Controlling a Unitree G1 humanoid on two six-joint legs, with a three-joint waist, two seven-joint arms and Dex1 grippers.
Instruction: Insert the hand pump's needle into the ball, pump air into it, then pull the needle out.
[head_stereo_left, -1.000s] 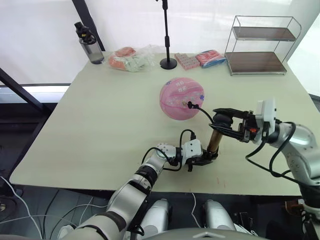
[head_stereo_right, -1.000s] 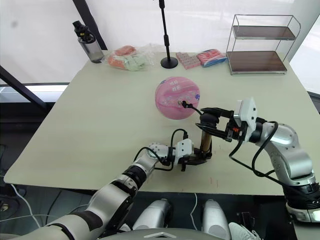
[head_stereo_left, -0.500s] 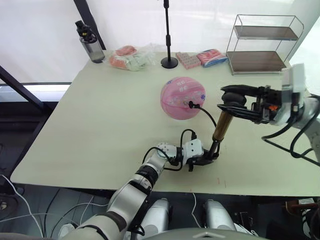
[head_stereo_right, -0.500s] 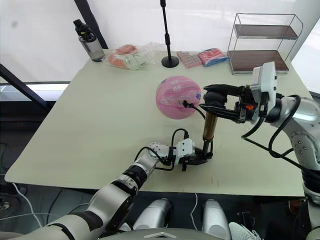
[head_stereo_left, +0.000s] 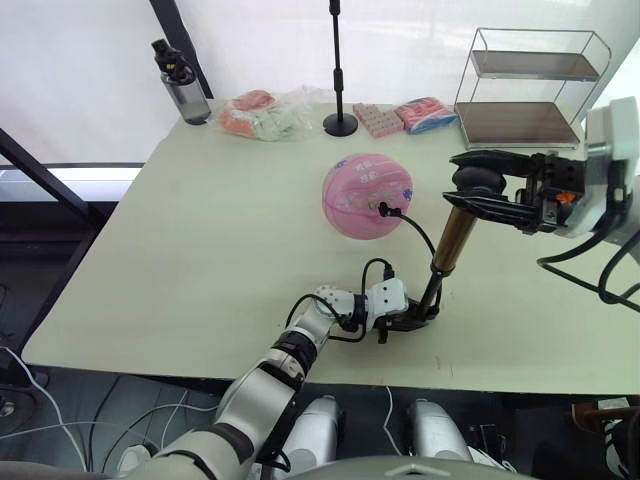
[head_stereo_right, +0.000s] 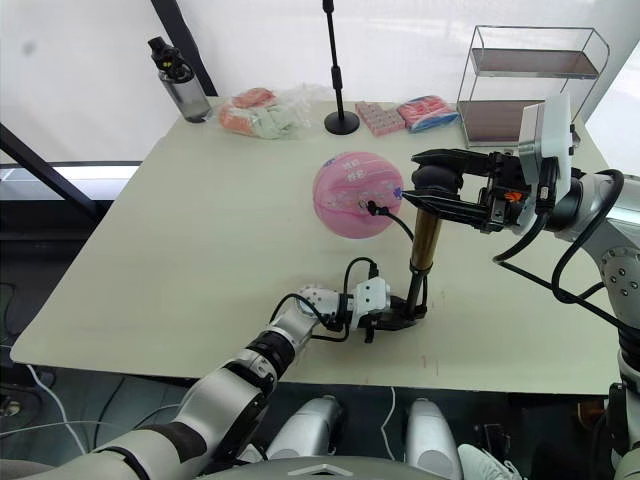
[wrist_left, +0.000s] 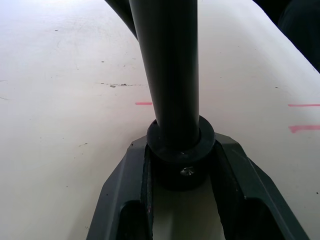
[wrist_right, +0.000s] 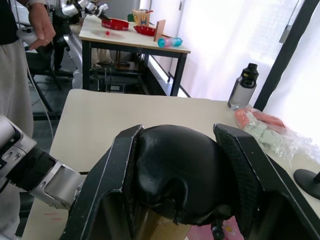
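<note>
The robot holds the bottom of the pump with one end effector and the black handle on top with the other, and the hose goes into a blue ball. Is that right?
Nearly. The ball is pink, not blue, as the left eye view shows. The rest holds: the left end effector grips the bottom of the hand pump, the right end effector clamps its black handle on top, and the hose runs to the ball.

Counter (head_stereo_left: 200, 250) left of ball (head_stereo_left: 366, 195) wide open. Hose (head_stereo_left: 418, 228) spans gap between ball and hand pump (head_stereo_left: 445, 250), blocking pass there. Back edge crowded: bottle (head_stereo_left: 178, 85), packets (head_stereo_left: 262, 115), stand (head_stereo_left: 338, 70), wire shelf (head_stereo_left: 525, 90). Right front counter open.
</note>
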